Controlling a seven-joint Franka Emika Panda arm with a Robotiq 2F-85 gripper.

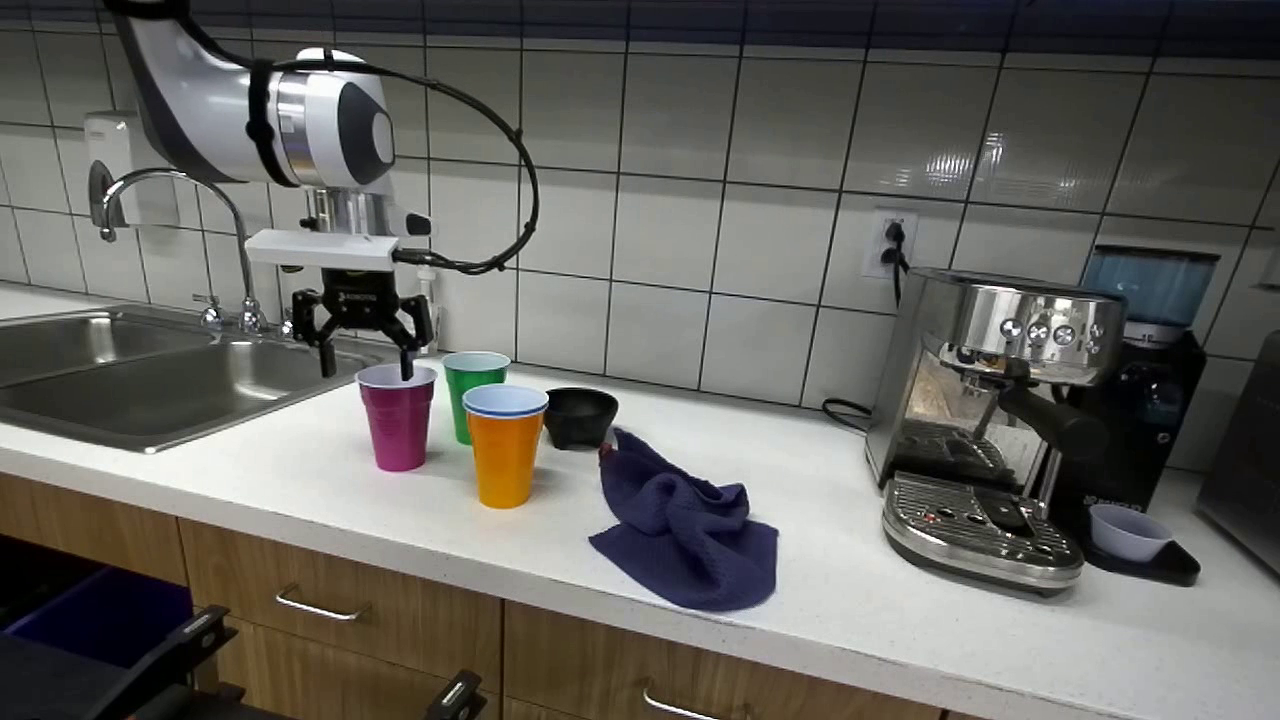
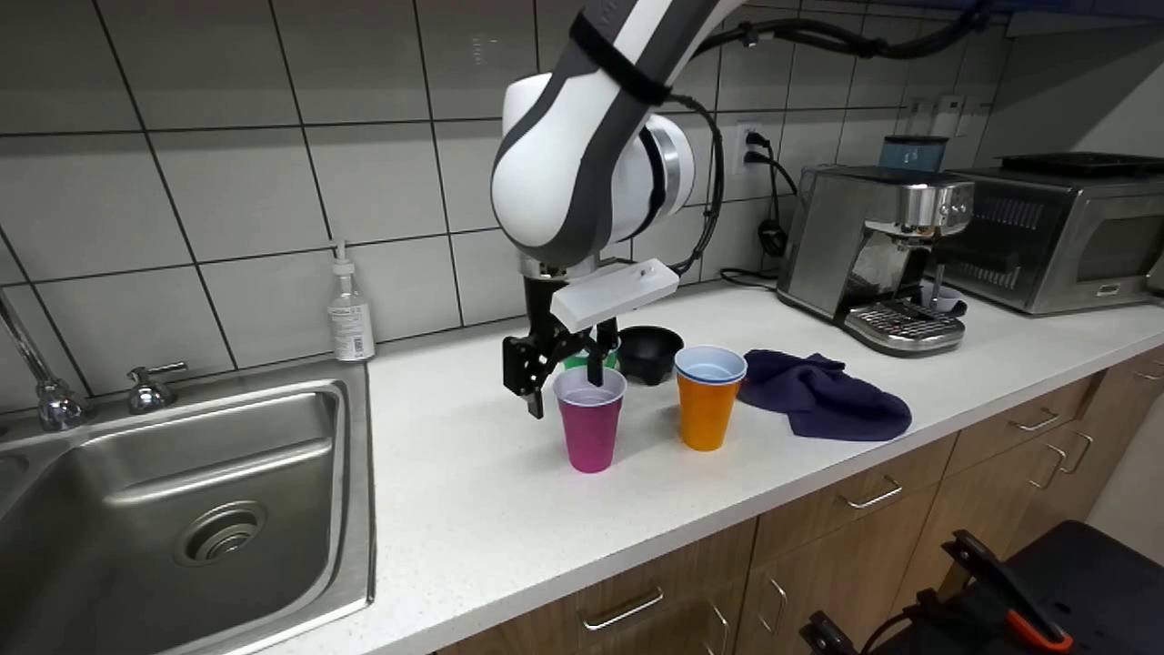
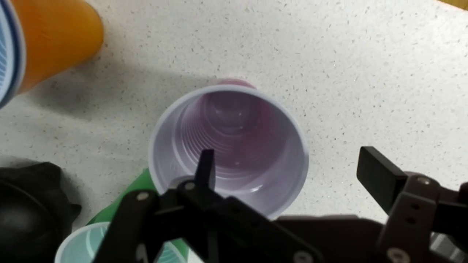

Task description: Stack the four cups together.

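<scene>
The purple cup [image 1: 397, 432] stands upright on the counter; it also shows in an exterior view [image 2: 591, 438] and the wrist view [image 3: 237, 146]. My gripper [image 1: 367, 376] is open with nothing between its fingers. In the wrist view [image 3: 288, 155], one finger is over the purple cup's mouth, the other outside its rim. I cannot tell whether the fingertip dips inside. The green cup [image 1: 460, 405] stands upright behind the purple cup, partly hidden in an exterior view [image 2: 576, 361]. The blue cup [image 1: 505, 401] sits nested in the upright orange cup [image 1: 503, 462]; only its rim and inside show.
A low black bowl [image 1: 580, 415] stands behind the orange cup, beside the green cup. A crumpled dark blue cloth [image 1: 690, 540] lies beside the orange cup. A steel sink [image 2: 355, 473], a soap bottle [image 2: 350, 318] and an espresso machine [image 1: 985, 430] are farther off.
</scene>
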